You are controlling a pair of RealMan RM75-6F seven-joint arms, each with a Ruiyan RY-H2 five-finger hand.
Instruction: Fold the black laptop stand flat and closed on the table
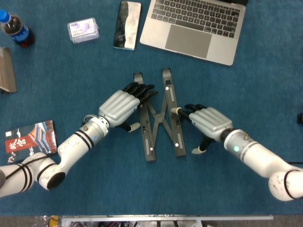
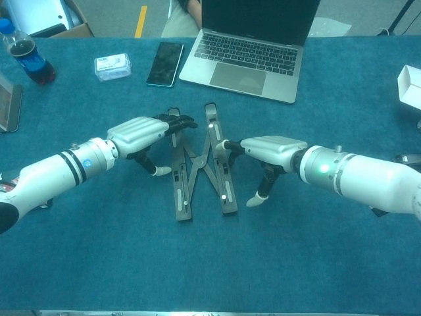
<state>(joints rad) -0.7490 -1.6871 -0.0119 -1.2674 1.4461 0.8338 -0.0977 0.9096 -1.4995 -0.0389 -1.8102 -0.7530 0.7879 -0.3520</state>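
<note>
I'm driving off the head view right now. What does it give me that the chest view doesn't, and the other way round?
Only the head view shows the red and blue booklet at the table's left edge and the stand from straight above.

Only the chest view shows the laptop's dark screen, a white box at the far right, and the floor beyond the table.

Both show the black laptop stand, partly folded, with the left hand on its left bar and the right hand against its right bar, plus the phone and cola bottle.
</note>
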